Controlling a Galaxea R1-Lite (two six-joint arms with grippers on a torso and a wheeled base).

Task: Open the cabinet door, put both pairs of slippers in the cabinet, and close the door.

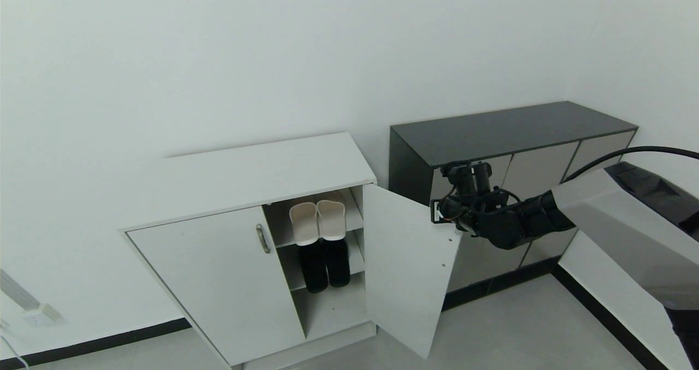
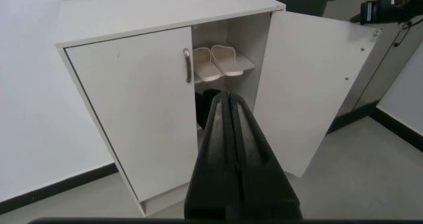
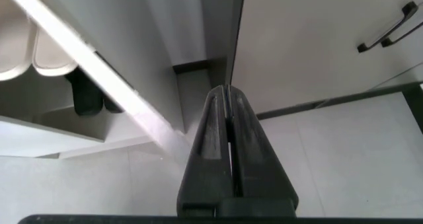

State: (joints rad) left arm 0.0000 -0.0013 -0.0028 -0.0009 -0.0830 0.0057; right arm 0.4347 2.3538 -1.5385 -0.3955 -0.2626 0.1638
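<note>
Right claw (image 1: pixel 443 213) held slanting down, pressed together, beside top outer corner of open cabinet door (image 1: pixel 407 261); left claw (image 2: pixel 228 100) likewise together.

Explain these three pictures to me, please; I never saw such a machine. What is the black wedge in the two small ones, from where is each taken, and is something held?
This robot has two arms. The big picture comes from a camera on its head, each small one from a camera on a wrist. The black wedge is that arm's gripper, a two-fingered clamp. The left gripper and the right gripper are both shut and hold nothing. Before the robot stands a white cabinet with one door open. The light slippers lie on the upper shelf, the black slippers on the shelf below. The right gripper is near the open door's outer edge.
</note>
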